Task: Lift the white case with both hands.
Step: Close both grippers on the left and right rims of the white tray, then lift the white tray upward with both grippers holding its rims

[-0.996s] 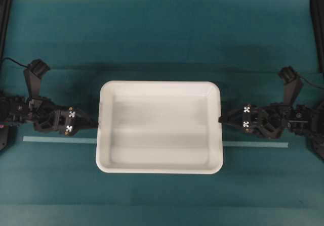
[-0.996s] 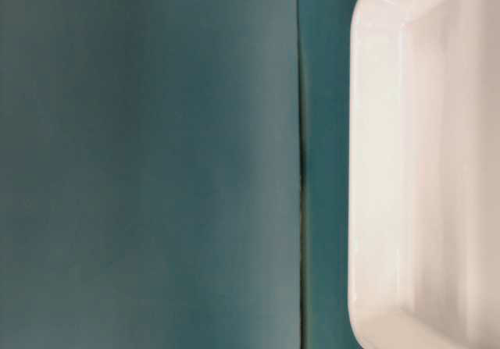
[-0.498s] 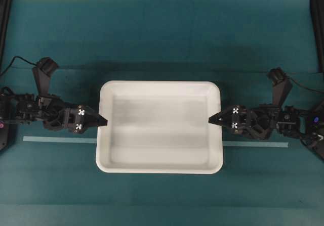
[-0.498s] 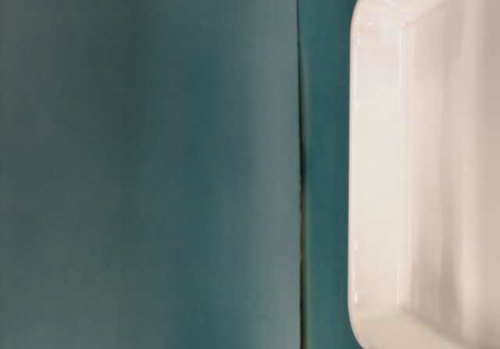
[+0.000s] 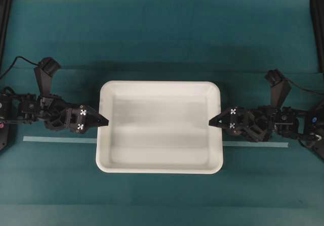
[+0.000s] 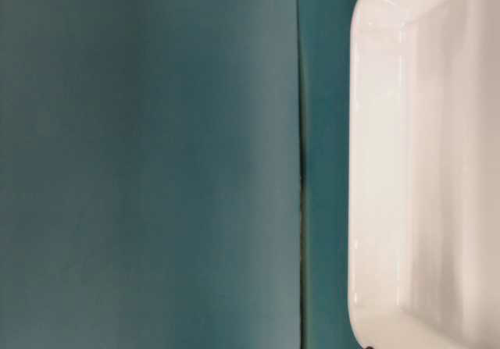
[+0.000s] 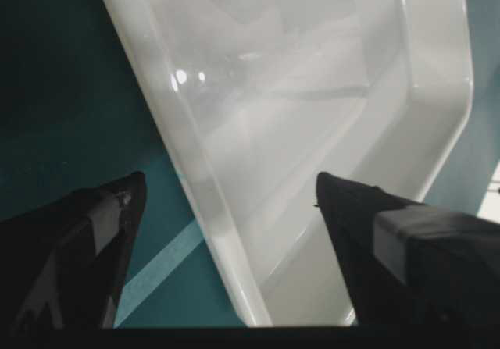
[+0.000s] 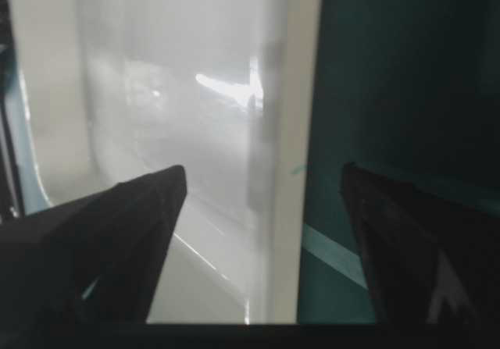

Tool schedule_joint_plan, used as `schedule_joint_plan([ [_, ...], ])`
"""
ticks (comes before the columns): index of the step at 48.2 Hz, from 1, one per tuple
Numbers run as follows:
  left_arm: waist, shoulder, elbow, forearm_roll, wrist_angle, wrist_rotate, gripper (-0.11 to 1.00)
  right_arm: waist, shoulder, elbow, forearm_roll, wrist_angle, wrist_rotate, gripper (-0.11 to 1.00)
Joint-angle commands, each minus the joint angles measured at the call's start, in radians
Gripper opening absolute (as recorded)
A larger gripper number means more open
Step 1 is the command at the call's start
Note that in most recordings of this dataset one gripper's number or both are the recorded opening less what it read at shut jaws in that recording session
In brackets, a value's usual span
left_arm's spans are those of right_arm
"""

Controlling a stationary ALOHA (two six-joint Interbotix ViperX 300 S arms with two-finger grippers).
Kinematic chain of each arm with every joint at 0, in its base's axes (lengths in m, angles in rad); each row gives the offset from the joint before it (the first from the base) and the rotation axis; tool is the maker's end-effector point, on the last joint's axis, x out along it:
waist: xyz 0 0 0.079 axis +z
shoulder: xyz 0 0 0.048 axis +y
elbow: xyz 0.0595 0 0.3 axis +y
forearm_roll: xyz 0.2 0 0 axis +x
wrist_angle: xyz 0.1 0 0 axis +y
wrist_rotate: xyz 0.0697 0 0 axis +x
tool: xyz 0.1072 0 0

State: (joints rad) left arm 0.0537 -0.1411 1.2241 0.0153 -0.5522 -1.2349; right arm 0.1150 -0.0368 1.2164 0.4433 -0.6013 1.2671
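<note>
White case (image 5: 159,127) flat in the middle of the green worktop (image 5: 162,39), over a pale tape line (image 5: 59,140). Left claw (image 5: 103,120) at its left rim, wide open, one finger (image 7: 391,247) inside, one outside. Right claw (image 5: 213,121) at the right rim, wide open too, rim between the fingers.

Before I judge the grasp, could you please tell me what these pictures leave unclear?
- Table-level view: most of the white case is cut off by the frame's edge; only one dark gripper tip shows.
- Wrist views: the fingers straddle the rim; contact cannot be told.
- Overhead: the case's underside is hidden.
</note>
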Motion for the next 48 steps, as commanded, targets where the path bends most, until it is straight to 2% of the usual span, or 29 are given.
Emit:
schedule_joint_plan([
  [1, -0.005, 0.021, -0.014, 0.002, 0.005, 0.003, 0.89, 0.000, 0.023, -0.011, 0.003, -0.003, 0.011, 0.80],
  [4, -0.005, 0.021, -0.015, 0.003, 0.005, 0.003, 0.80, 0.000, 0.020, -0.012, 0.003, -0.005, 0.015, 0.72],
  [7, -0.005, 0.021, -0.015, 0.002, 0.008, 0.003, 0.65, -0.005, 0.017, -0.014, 0.003, 0.000, 0.018, 0.61],
  [13, -0.005, 0.021, -0.015, 0.002, 0.034, 0.003, 0.28, -0.014, 0.008, -0.015, 0.003, 0.005, 0.018, 0.34],
  [16, -0.005, 0.021, -0.017, 0.003, 0.055, 0.002, 0.15, -0.017, 0.002, -0.018, 0.003, 0.009, 0.020, 0.23],
  [18, -0.005, 0.020, -0.018, 0.002, 0.069, 0.000, 0.09, -0.018, -0.002, -0.021, 0.003, 0.017, 0.020, 0.15],
  [36, -0.002, 0.018, -0.037, 0.002, 0.103, -0.003, 0.09, -0.018, -0.020, -0.035, 0.003, 0.084, 0.018, 0.13],
  [48, -0.002, -0.018, -0.046, 0.002, 0.115, -0.041, 0.09, -0.025, -0.044, -0.054, 0.005, 0.084, 0.021, 0.13],
])
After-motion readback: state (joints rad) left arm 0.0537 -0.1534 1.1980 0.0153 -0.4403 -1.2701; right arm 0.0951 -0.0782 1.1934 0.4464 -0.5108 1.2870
